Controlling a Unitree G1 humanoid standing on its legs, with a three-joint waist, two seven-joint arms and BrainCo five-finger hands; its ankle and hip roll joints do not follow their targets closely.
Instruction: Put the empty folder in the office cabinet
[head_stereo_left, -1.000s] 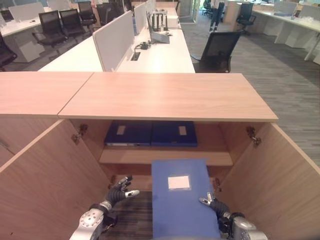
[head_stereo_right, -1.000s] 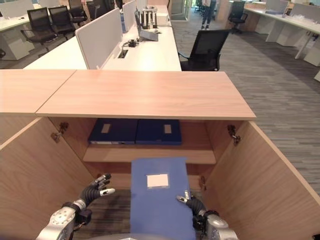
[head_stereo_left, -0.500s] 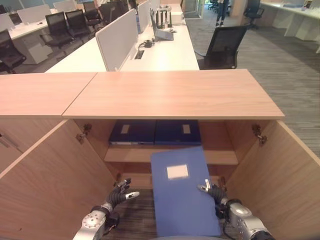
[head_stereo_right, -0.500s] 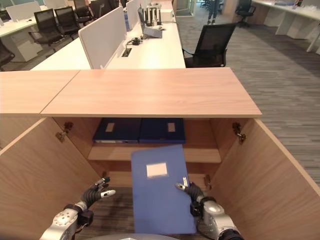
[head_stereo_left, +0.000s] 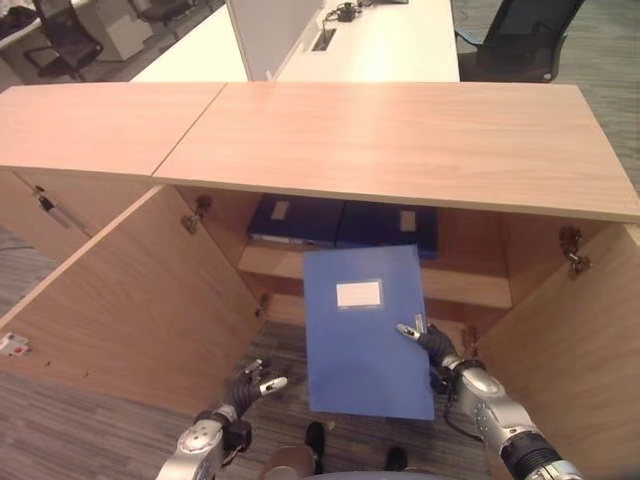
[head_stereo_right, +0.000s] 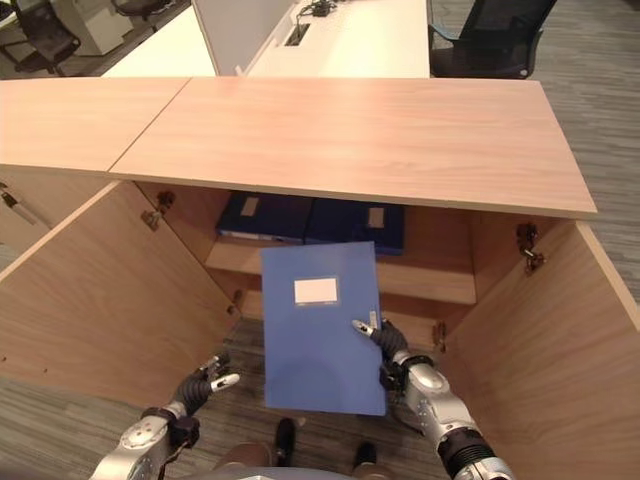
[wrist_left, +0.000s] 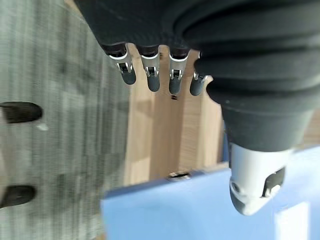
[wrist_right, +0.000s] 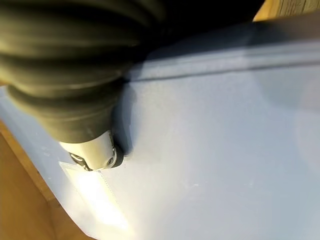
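Observation:
A light blue folder (head_stereo_left: 365, 335) with a white label is held up, tilted, in front of the open wooden cabinet (head_stereo_left: 400, 140). Its far edge reaches the front of the inner shelf (head_stereo_left: 480, 290). My right hand (head_stereo_left: 452, 365) grips the folder's right edge, thumb (wrist_right: 95, 152) pressed on the cover (wrist_right: 210, 145). My left hand (head_stereo_right: 195, 387) hangs low at the lower left, apart from the folder. Its fingers (wrist_left: 152, 75) are straight and hold nothing, and the folder's edge (wrist_left: 190, 210) lies beyond its thumb.
Two dark blue folders (head_stereo_left: 340, 222) lie flat on the inner shelf. The left door (head_stereo_left: 140, 300) and right door (head_stereo_left: 590, 350) stand wide open on either side. White desks (head_stereo_left: 370, 40) and an office chair (head_stereo_left: 520, 40) stand behind the cabinet.
The camera has tipped down. My right hand has carried the folder forward, so its far edge now overlaps the shelf front. The left hand stays low and open.

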